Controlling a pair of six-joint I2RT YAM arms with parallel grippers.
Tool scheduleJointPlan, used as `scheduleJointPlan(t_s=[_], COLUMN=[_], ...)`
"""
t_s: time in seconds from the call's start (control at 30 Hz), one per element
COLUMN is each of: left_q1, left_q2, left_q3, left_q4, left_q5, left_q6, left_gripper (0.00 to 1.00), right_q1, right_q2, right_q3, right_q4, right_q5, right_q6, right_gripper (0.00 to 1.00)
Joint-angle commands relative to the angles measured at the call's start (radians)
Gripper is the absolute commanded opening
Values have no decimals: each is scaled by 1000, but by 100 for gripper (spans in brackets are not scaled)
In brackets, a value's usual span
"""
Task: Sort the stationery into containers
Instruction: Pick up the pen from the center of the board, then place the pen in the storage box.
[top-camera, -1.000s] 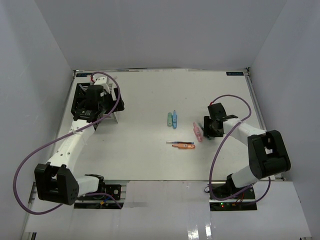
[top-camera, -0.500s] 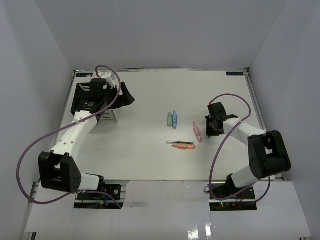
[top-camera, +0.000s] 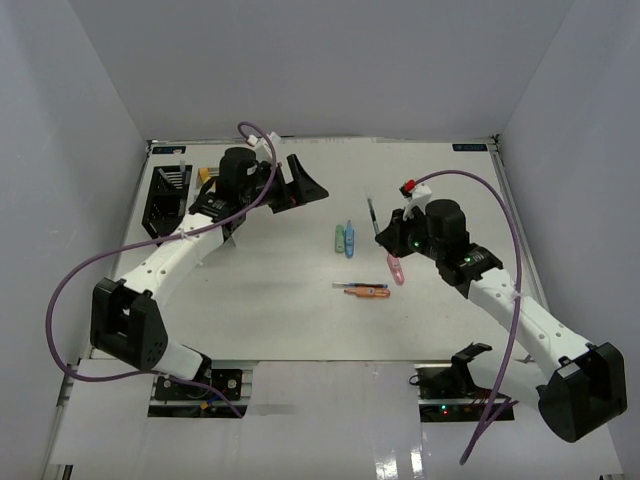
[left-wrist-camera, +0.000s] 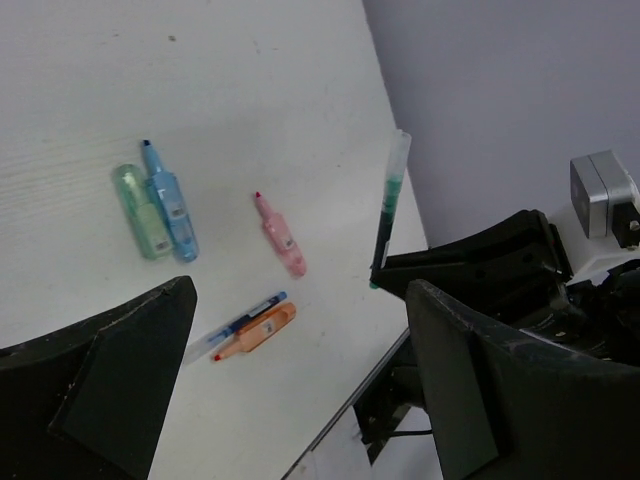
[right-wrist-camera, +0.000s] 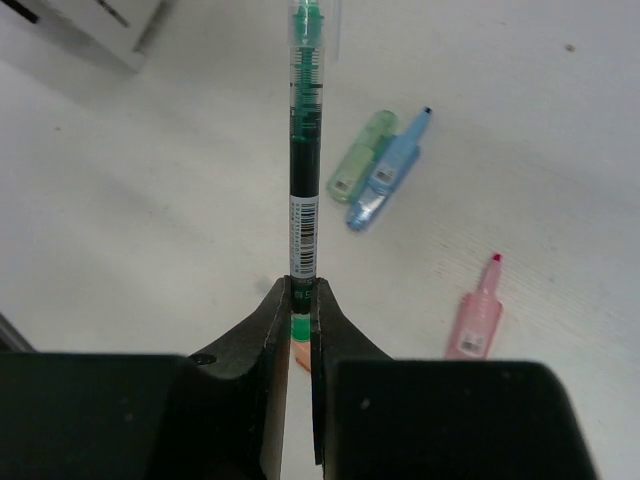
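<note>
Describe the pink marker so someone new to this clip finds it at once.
On the white table, find the loose cluster near the middle. The pink marker lies alone at that group's right end. Unlike it, the green marker and blue marker lie paired, and the orange marker lies beside a thin pen.

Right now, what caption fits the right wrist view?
Right gripper clamps a green pen; green marker, blue marker and pink marker lie on the table beyond.

Right gripper (left-wrist-camera: 386, 268) pinches pen (left-wrist-camera: 391, 196) (green-inked).
</note>
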Motion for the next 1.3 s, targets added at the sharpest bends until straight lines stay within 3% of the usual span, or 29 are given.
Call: scheduleJointPlan(t_s=[0.0, 0.13, 0.5, 0.6, 0.63, 0.73, 0.77, 0.87, 0.9, 0.93, 1.13, 1.27], left_q1=[-68, -123, -225, -232, -234, -239, -239, -239, -239, -239, -229, -153], left_q2=[-2, 0, 90, 113, 119, 121, 119, 115, 113, 113, 87, 52], left_q3=[40, 25, 74, 83, 83, 89, 91, 95, 97, 101, 100, 104], left_q4=[128, 200, 188, 180, 180, 179, 176, 165, 151, 140, 73, 18], left_q5=[-14, -76, -149, -159, -160, -177, -180, -199, -206, -218, -375, -536], left_q6=[-59, -97, -85, -84, -84, -73, -68, -50, -45, -39, 31, 86], left_gripper=[96, 87, 70, 56, 41, 16, 3, 0, 0, 0, 0, 0], right_q1=[37, 66, 106, 111, 114, 115, 117, 115, 115, 115, 115, 115], right_q2=[-26, -11, 6, 12, 15, 20, 22, 25, 25, 25, -7, -47], right_q3=[5, 36, 50, 53, 53, 53, 53, 54, 54, 54, 47, 31], right_q4=[140, 179, 220, 223, 222, 218, 214, 208, 203, 200, 151, 93], right_q5=[-128, -156, -167, -165, -165, -160, -157, -145, -142, -141, -96, -44], right_q6=[44, 71, 98, 98, 98, 95, 94, 89, 88, 82, 46, 8], right_gripper=[8, 8, 8, 8, 8, 9, 11, 29, 39, 56, 98, 96])
